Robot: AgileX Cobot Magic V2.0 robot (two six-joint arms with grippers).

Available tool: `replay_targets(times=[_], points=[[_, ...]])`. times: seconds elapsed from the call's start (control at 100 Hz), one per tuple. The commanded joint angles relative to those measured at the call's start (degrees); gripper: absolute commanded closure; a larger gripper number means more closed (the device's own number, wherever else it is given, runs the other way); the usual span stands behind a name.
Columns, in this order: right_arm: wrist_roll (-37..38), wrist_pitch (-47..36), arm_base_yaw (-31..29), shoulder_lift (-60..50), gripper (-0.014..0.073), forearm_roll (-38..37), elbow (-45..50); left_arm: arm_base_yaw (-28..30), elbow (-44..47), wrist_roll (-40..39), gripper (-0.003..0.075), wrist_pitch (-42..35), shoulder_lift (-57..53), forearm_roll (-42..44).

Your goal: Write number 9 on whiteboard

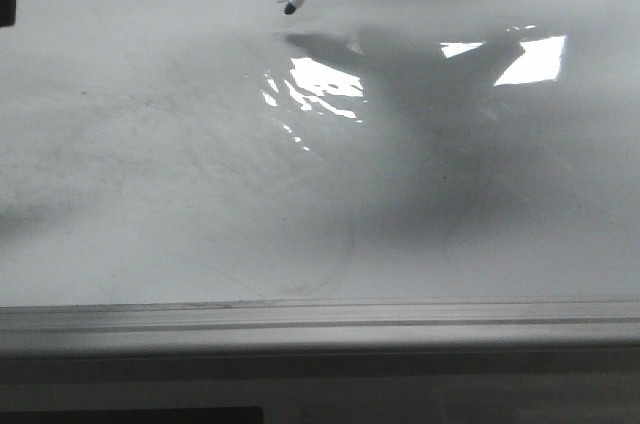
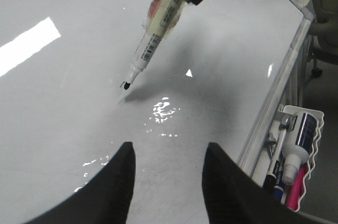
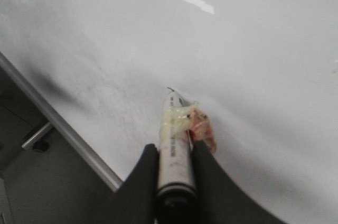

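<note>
Whiteboard [image 1: 150,194], glossy white, bears no 9 yet; my right claw [image 3: 174,179] pinches the white black-tipped marker [image 2: 145,55], tip touching down. Next: steady loop stroke. Left claw [image 2: 168,174] spread, idle.

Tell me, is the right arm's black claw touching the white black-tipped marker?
Touching. Right wrist view: the right gripper clamps the marker barrel on both sides.

You are looking down along a marker [image 3: 173,150] clamped between the two dark fingers [image 3: 140,182] of the right gripper [image 3: 174,174]. Yellowish and reddish tape [image 3: 193,122] wraps its barrel. The tip meets the whiteboard [image 3: 253,65] beside a tiny black mark [image 3: 170,89]. A bright glare patch [image 3: 191,0] lies farther off. A grey metal edge strip [image 3: 58,121] borders the board.
</note>
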Motion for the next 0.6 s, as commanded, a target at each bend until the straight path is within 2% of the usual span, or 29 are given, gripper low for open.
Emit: replay_targets(times=[0.0,0.14,0.23,0.36,0.59], points=[[1.78,-3.23,-0.78,1.48,0.0636,-1.55,-1.91,-0.3,-1.86,-0.26,0.0435,-5.91,-0.17,-1.86],[1.78,-5.81,-0.78,6.41,0.0636,-1.3,-2.33,-0.3,-1.86,-0.26,0.0435,-5.91,-0.17,-3.1],[1.56,-1.77,-0.4,8.12,0.0636,-0.75,-3.58,-0.3,-1.86,-0.26,0.0435,-5.91,-0.17,-3.1],[1.4,4.39,-0.09,5.9,0.0636,-2.63,-3.8,-0.3,-1.86,-0.26,0.0435,-5.91,-0.17,-3.1],[1.5,2.99,-0.32,3.42,0.0636,-5.3,-7.48,-0.3,-1.86,-0.26,0.0435,-5.91,-0.17,-3.1]])
